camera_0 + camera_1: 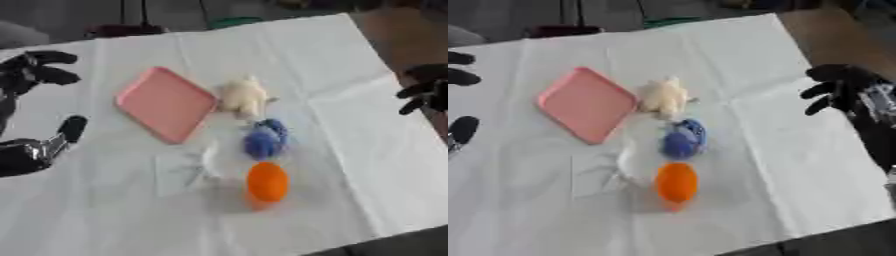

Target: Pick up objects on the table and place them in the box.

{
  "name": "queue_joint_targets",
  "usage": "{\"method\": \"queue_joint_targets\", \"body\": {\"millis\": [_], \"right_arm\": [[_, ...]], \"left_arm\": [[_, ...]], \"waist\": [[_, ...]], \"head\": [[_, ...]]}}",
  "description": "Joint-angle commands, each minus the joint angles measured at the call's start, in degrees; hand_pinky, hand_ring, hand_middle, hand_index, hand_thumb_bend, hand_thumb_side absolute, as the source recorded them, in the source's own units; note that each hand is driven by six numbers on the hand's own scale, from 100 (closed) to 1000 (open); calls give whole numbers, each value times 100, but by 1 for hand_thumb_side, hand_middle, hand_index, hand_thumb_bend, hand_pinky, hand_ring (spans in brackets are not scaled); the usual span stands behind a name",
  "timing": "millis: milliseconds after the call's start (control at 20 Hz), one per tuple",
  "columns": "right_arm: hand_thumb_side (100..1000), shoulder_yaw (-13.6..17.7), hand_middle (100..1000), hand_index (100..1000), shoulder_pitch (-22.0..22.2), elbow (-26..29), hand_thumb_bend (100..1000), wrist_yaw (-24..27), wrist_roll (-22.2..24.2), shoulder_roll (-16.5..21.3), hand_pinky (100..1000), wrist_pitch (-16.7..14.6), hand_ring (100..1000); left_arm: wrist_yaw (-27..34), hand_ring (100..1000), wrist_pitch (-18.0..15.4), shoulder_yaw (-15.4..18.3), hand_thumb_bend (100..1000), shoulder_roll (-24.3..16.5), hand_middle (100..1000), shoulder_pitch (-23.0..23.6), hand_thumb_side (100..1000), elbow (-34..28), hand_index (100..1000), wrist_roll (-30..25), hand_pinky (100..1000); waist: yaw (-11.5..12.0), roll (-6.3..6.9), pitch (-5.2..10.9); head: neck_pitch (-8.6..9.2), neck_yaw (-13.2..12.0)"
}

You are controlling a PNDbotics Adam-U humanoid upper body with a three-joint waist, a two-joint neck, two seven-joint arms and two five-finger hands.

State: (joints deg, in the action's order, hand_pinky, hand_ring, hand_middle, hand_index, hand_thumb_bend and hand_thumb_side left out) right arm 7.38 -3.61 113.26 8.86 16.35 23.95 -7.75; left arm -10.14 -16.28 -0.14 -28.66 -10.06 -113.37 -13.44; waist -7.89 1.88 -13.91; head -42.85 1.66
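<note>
Your left hand (35, 75) is hovering over the left edge of the desk (350, 165), fingers spread and released, grasping nothing; its thumb is pointing up nearer the front. The desk is lying under a white cloth and sitting askew in both views. Moving right, a pink square tray (166, 104) is resting flat toward the centre, turned corner-on. Just beside its right corner a cream plush toy (243, 96) is lying on the cloth. Toward the front edge from it, a blue soft object (264, 139) is sitting close by, and an orange oval object (268, 182) is lying just in front of that. A clear, crumpled item (185, 170), hard to make out, is lying to the left of the orange one. Your right hand (846, 90) is hanging over the right edge, fingers loosely bent, holding nothing, well apart from every object.
</note>
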Motion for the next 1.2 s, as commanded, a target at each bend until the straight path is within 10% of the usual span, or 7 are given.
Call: {"method": "queue_joint_targets", "body": {"millis": [50,700,1200], "right_arm": [[933,51,759,743,-52,133,100,-37,4,86,538,5,664],[933,-14,759,742,-60,133,100,-12,69,107,538,23,663],[931,-28,759,742,-48,133,100,12,86,119,538,52,663]], "left_arm": [[-13,742,0,5,337,-144,825,-80,404,-122,767,-41,777],[-1595,785,449,-1190,440,-819,842,-1227,484,246,802,-1443,863],[-3378,787,424,-1840,516,-141,837,-1581,506,1465,792,-1066,868]], "waist": [[-2,-16,71],[-111,11,126],[-115,36,188]], "head": [[23,11],[3,40],[-7,97]]}}
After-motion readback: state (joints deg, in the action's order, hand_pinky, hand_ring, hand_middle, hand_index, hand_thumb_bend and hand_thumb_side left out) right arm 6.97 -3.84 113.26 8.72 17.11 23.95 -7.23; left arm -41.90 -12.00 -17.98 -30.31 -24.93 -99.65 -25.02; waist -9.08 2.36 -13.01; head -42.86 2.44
